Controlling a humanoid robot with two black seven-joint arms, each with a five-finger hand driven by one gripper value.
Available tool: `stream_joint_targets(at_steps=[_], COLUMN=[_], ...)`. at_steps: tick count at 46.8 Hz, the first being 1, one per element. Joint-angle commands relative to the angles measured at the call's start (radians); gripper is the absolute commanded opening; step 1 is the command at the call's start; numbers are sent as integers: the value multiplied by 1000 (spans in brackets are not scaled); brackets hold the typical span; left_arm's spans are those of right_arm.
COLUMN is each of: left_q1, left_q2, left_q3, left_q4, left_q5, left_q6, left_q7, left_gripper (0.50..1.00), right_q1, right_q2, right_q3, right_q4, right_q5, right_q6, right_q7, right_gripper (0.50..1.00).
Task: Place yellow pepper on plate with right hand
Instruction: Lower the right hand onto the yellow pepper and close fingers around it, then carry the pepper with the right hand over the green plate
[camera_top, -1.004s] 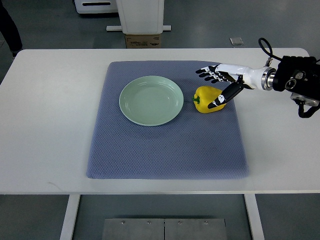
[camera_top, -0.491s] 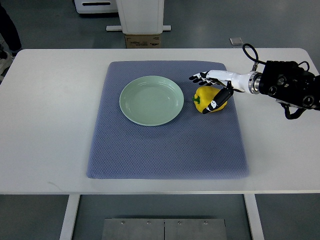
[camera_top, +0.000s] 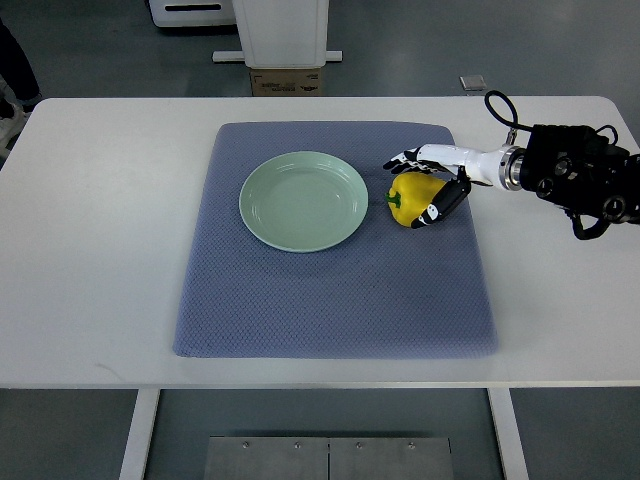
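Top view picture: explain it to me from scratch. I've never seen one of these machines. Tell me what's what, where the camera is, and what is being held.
The camera sits on a humanoid robot and looks steeply down at a white table. A blue-grey mat lies on the table. On the mat are an empty pale green plate and, just to its right, a yellow pepper. The black and white arm entering from the right edge ends in the right hand. Its fingers wrap around the pepper, with the thumb on the near side, though the pepper rests on the mat, not lifted. The left arm is out of view.
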Motion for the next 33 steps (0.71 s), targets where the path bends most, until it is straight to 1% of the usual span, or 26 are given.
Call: stream_joint_targets(at_steps=[1, 5, 9, 11, 14, 15, 16, 17, 18, 28, 33], left_q1=[0, 0, 0, 0, 0, 0, 0, 0, 0, 0, 0], left_q2=[0, 0, 0, 0, 0, 0, 0, 0, 0, 0, 0], left_q3=[0, 0, 0, 0, 0, 0, 0, 0, 0, 0, 0], left_q4=[0, 0, 0, 0, 0, 1, 0, 0, 0, 0, 1], left_q5=[0, 0, 0, 0, 0, 0, 0, 0, 0, 0, 0], left_q6=[-1, -1, -1, -1, -1, -1, -1, -1, -1, -1, -1], left_q7=[0, 0, 0, 0, 0, 0, 0, 0, 0, 0, 0], left_gripper=[1000, 1000, 1000, 1000, 1000, 1000, 1000, 1000, 1000, 1000, 1000], right_q1=[-1, -7, -14, -17, -20, -20, -18, -18, -18, -14, -7], right_q2=[2, 17, 29, 34, 35, 35, 35, 35, 35, 37, 61], right_q3=[-12, -18, -20, -20, -20, -20, -18, -18, -18, -14, -7], right_q4=[-3, -6, -25, -29, -31, -31, -31, -31, -31, -37, -48], right_q5=[0, 0, 0, 0, 0, 0, 0, 0, 0, 0, 5], right_q6=[-12, -23, -23, -23, -24, -24, -24, -24, -24, -31, -58], right_q7=[0, 0, 0, 0, 0, 0, -2, -4, -7, -7, -10], right_gripper=[811, 774, 759, 734, 661, 628, 582, 513, 500, 500, 500])
